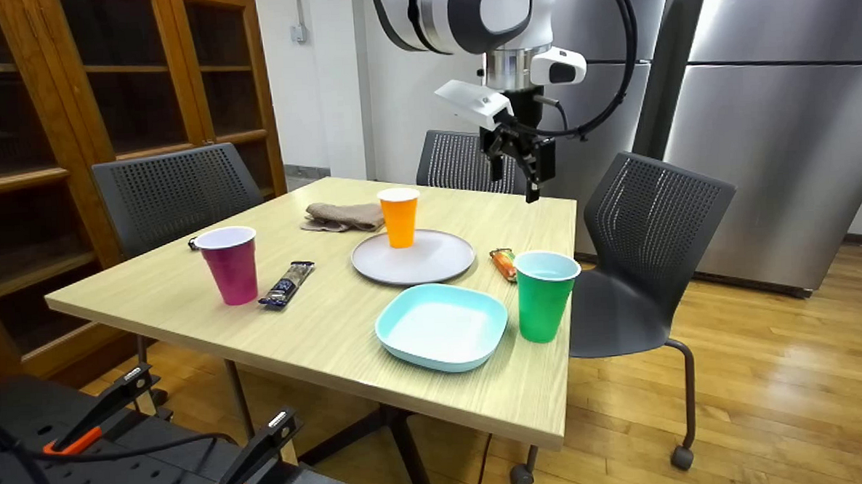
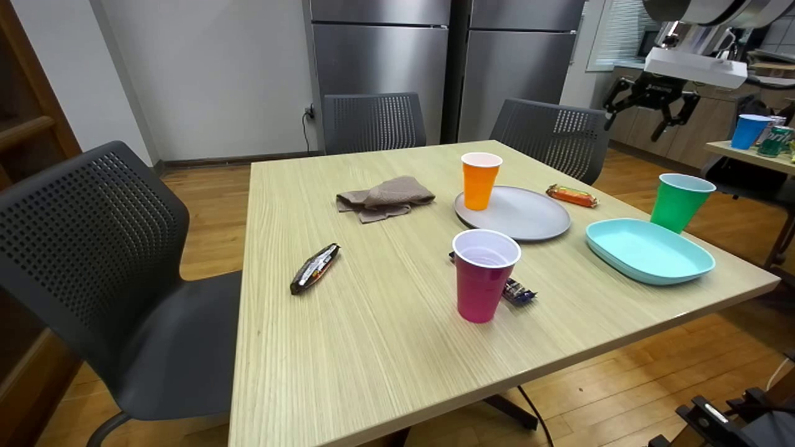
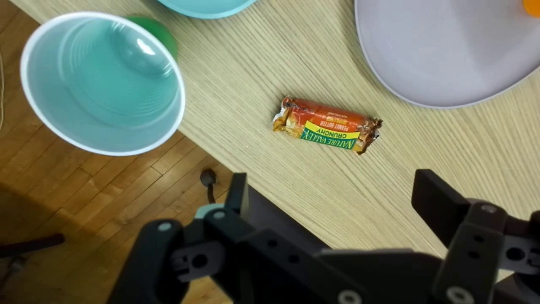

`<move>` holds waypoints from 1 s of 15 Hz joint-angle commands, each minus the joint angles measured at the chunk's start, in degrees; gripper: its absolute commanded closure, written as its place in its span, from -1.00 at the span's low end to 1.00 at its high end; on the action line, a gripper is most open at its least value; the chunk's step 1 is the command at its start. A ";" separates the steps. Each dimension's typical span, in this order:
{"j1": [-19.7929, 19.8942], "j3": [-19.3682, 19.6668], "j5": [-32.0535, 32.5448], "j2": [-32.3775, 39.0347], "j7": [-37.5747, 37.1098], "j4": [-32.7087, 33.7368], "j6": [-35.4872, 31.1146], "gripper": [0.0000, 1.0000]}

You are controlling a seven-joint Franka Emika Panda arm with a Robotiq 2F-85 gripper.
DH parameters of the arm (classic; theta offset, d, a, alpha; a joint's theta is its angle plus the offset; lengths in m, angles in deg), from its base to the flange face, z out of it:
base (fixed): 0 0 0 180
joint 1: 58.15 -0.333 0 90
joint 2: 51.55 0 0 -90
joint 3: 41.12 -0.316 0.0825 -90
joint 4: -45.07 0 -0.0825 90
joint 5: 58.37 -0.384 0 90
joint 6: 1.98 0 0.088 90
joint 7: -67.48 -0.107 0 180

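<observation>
Your claw hangs spread wide; granola bar below, between the gray plate and the edge of the table!

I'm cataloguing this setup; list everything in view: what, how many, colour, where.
Table: one, pale, centre
Grey plate: one, grey, tabletop
Orange cup: one, orange, on the grey plate
Green cup: one, green, near table edge
Turquoise plate: one, turquoise, beside the green cup
Orange snack bar: one, orange, near the grey plate
Magenta cup: one, magenta, tabletop
Blue snack bar: one, blue, near magenta cup
Dark snack bar: one, brownish, tabletop
Cloth: one, brown, tabletop
Chairs: three, grey, around the table
Refrigerators: two, silver, beyond the table
Cabinet: one, brown, background
Clamps: two, black and orange, near table
Side table: one, pale, background
Blue cup: one, blue, side table
Green can: one, green, side table
Robot arm: one, white, overhead
Claw: one, black, open, raised
</observation>
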 commanded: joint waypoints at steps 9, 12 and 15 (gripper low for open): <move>1.17 2.08 5.48 -0.07 0.87 -2.28 4.75 -1.00; 1.93 1.39 4.43 1.08 1.63 -2.09 4.75 -1.00; 2.51 0.94 3.82 2.13 2.03 -1.72 5.14 -1.00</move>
